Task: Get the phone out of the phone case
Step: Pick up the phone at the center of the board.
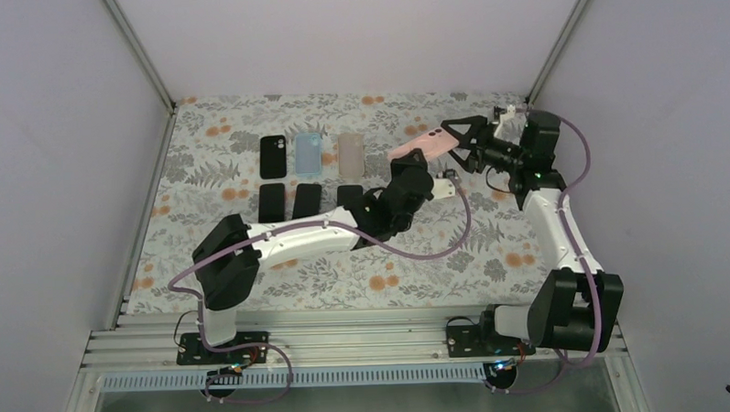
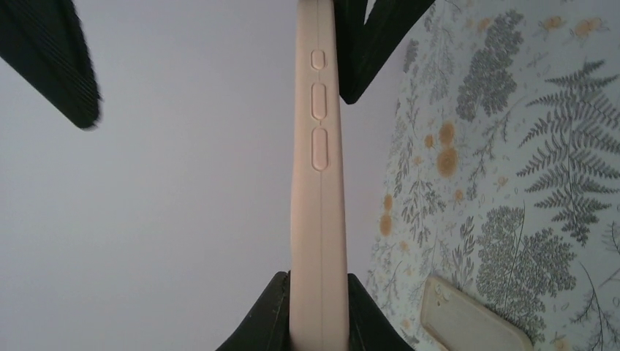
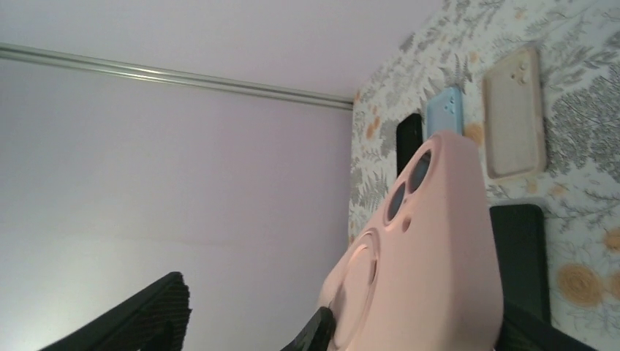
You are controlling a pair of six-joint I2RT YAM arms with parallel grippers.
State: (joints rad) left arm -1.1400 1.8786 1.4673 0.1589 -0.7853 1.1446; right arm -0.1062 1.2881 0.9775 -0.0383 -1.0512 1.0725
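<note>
Pink phone case [image 2: 316,183] is up in the air, off the floral table [image 1: 436,258], caught between both arms. Left gripper [image 2: 319,289] has its fingers clamped on the near end of the case, pinching front and back faces, with the button edge running straight out from the fingertips. Right gripper [image 1: 458,146] is at the far end with its fingers spread wide. One finger sits well off to the side of the case, the other just beside it, contact unclear. Likely reason for this hold: left arm anchors the case in mid-air so the right can get a fresh bite or push at the camera end. Phone itself is not visible as a separate thing. The lens holes look dark in the right wrist view, so probably it is inside, cannot confirm. Well past the fingertips, down on the table, lie a black case [image 1: 272,156], blue case [image 1: 307,153] and beige case [image 1: 350,151], each with a dark phone [image 1: 271,202] just in front. That row looks like a drop zone for finished pairs, the pink one not yet done.
</note>
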